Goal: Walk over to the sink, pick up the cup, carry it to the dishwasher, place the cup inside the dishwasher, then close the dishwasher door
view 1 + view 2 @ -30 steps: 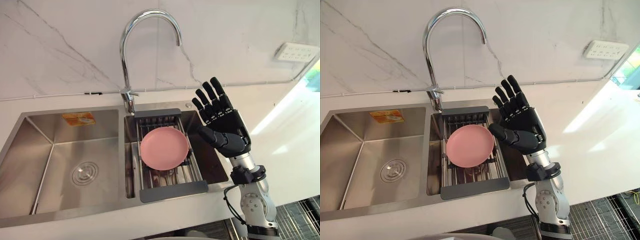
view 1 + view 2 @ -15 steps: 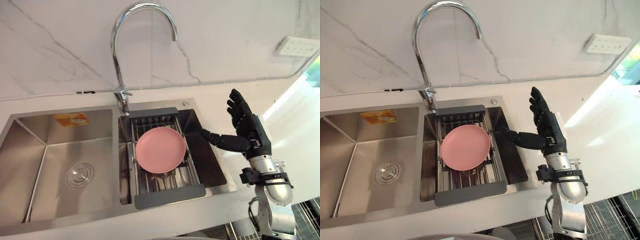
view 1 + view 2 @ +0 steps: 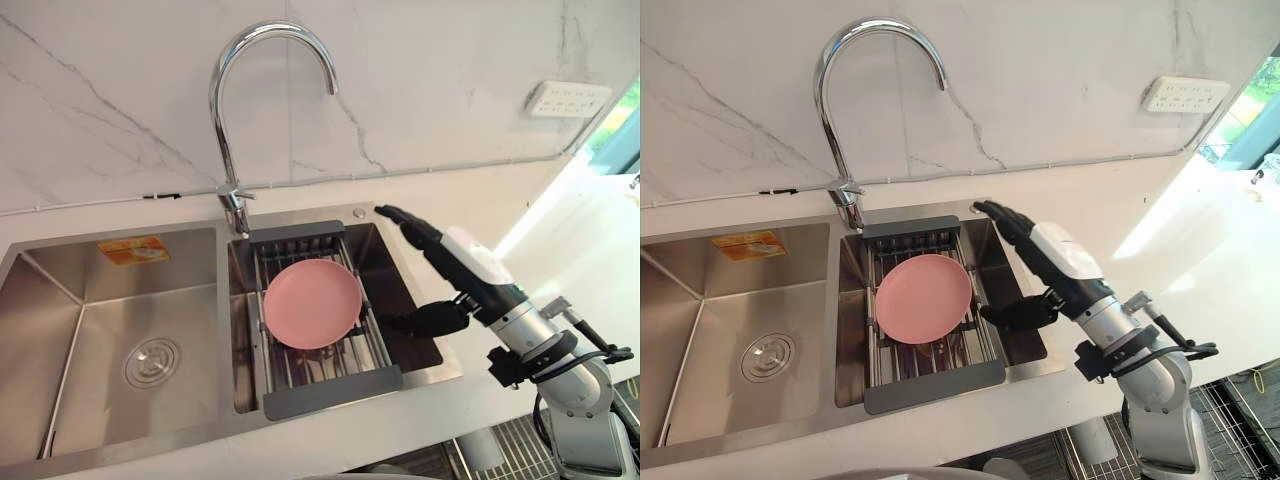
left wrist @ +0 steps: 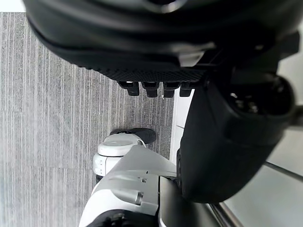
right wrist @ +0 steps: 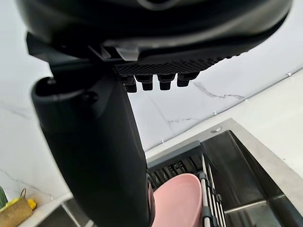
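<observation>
As seen from the head, the right hand is held over the right basin of the sink, fingers straight, thumb spread, nothing gripped. A pink plate lies on the rack beside it. In the left wrist view, the left hand is seen relaxed and empty above grey floor. The cup's place cannot be told.

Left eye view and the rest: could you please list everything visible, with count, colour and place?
sink: one, steel, two bowls, in the countertop
countertop: one, white, around the sink
faucet: one, chrome, behind the bowls' divide
rack: one, dark grey, across the right bowl
plate: one, pink, on the rack
sticker: one, orange, left bowl's rear wall
drain: one, steel, left bowl's floor
socket: one, white, wall, upper right
right hand: one, dark, open, over the right bowl's right side
left hand: one, dark, open, above grey floor
</observation>
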Controlling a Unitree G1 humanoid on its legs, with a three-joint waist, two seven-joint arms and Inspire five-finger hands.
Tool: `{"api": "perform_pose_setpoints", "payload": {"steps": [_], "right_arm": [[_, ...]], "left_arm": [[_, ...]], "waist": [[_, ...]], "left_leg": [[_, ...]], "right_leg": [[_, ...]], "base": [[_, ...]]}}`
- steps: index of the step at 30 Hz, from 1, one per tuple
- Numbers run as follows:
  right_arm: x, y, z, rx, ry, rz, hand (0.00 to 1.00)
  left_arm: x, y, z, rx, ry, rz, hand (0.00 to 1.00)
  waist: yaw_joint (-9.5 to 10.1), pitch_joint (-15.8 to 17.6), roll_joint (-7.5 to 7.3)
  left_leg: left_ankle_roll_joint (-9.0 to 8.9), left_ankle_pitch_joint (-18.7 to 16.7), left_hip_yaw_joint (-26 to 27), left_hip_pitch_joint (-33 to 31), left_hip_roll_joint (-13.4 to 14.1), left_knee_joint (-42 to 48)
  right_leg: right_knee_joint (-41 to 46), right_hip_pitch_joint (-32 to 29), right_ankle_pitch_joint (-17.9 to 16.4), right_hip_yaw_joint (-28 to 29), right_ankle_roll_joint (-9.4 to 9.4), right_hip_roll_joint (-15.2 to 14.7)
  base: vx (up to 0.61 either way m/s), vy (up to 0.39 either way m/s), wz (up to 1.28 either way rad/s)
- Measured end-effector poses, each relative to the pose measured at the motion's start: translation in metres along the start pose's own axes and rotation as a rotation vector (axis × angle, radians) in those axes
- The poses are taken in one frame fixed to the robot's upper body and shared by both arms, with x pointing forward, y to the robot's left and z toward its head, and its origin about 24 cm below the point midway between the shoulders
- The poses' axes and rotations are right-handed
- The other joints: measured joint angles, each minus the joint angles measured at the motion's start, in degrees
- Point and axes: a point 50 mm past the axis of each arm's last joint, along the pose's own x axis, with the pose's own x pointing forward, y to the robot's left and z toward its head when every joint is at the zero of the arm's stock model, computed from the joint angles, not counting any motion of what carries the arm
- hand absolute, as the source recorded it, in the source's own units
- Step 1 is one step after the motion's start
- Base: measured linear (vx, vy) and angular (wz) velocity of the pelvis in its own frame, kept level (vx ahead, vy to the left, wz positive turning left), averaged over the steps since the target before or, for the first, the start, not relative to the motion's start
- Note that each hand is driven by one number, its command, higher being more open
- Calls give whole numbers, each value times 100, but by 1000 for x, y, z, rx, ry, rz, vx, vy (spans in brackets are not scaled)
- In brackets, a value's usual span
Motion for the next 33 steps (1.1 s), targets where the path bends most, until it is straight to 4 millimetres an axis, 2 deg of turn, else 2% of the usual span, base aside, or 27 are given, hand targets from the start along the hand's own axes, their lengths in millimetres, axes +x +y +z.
{"api": "perform_pose_setpoints", "payload": {"steps": [11, 18, 25, 33], "right_arm": [[16, 21, 9, -174, -33, 133, 100], [28, 34, 2, -236, -21, 184, 100], [36, 46, 4, -283, -49, 224, 100], [39, 65, -2, -323, -50, 330, 100]], "left_arm": [[0, -1, 1, 20, 13, 11, 100], [0, -3, 4, 21, 13, 8, 100], [0, -4, 5, 21, 23, 6, 100], [1, -6, 5, 37, 41, -1, 100]], "waist": [[31, -91, 30], [161, -111, 45], [184, -151, 80], [262, -207, 134]], "left_leg": [[-1, -1, -37, -33, 1, 1], [1, 2, -130, -40, 0, 6], [40, 28, -211, -48, -6, 17], [29, 64, -357, -51, -12, 7]], "right_leg": [[-32, 8, 4, -46, -2, -1], [-95, 77, 19, -143, 0, -2], [-104, 104, 19, -209, 1, -9], [-130, 159, 15, -353, 8, -29]], "base": [[-9, 3, 2], [-11, 5, 7], [-20, 10, 5], [-25, 11, 9]]}}
